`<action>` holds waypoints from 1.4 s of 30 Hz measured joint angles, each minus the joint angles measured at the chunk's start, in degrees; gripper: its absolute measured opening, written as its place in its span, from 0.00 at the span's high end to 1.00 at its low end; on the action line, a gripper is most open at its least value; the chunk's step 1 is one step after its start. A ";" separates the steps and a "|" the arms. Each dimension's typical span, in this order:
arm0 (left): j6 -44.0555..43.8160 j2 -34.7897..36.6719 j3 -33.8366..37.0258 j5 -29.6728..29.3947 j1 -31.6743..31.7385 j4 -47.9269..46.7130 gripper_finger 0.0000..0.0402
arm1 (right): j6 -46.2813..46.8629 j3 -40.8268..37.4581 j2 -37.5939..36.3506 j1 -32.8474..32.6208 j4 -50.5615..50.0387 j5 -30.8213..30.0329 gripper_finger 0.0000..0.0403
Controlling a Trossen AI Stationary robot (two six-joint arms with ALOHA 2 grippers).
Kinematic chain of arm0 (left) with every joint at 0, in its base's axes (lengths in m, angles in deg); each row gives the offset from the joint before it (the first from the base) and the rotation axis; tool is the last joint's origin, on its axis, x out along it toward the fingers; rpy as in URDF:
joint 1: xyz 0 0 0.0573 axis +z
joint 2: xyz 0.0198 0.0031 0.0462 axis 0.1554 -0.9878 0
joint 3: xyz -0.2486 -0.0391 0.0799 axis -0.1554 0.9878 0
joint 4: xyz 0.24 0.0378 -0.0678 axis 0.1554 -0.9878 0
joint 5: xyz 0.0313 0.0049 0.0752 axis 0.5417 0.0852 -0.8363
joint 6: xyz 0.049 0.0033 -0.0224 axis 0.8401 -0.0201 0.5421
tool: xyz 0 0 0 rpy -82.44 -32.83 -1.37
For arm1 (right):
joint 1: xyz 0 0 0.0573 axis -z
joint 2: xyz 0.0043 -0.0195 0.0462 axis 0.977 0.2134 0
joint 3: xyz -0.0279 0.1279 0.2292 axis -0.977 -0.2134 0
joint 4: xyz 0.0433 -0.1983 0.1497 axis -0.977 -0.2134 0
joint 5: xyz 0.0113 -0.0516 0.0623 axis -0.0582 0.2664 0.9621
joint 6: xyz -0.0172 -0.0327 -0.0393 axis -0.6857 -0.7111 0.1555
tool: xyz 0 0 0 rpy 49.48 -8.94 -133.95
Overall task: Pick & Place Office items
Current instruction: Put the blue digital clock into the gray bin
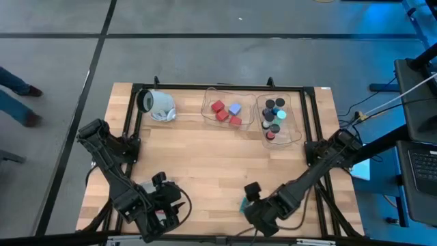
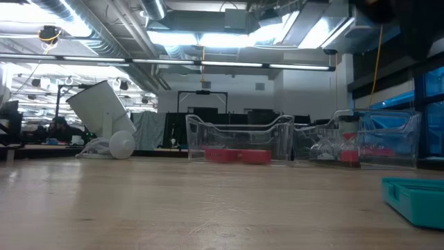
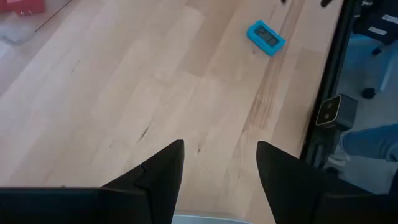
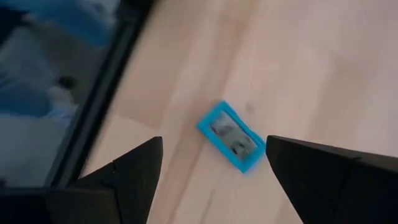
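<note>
From my remote station, the overhead view reads left to right as follows. At the far left of the wooden table (image 1: 205,157) a large white cylinder (image 1: 158,104) with a dark end lies on its side. Next to it stands a clear bin (image 1: 228,109) holding three red blocks (image 1: 218,107) and one pale blue block (image 1: 235,108). Just beside that, a second clear bin (image 1: 280,117) holds stubby round pieces: black, blue and teal cylinders (image 1: 272,106), with a red piece (image 1: 270,135) at its near end.

Along the near edge, my left gripper (image 1: 164,208) hovers over bare wood; in its wrist view the two dark fingers (image 3: 158,177) stand apart with nothing between them. My right gripper (image 1: 254,205) sits further right on the same edge, its fingers (image 4: 134,174) likewise spread wide and empty.

Also out on the table is a teal digital timer, a small rectangle with a raised rim and a greyish recessed panel on its face. It lies flat on the wood, just ahead of the right gripper and framed between its fingers without touching either. The same timer appears well apart from the left gripper in that arm's wrist view, and at table height it shows as a low teal slab at the right edge.
</note>
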 joint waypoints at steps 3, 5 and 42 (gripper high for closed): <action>-0.39 0.00 0.00 0.02 0.04 0.00 0.51 | -8.05 -4.14 0.00 1.79 8.59 7.59 0.28; -1.03 0.00 0.00 0.00 0.04 0.00 0.51 | -13.06 -7.04 0.00 2.61 13.22 8.30 0.28; 4.55 -0.02 0.02 -1.32 2.82 -0.28 0.51 | -26.68 -16.90 5.00 8.08 26.64 12.24 0.37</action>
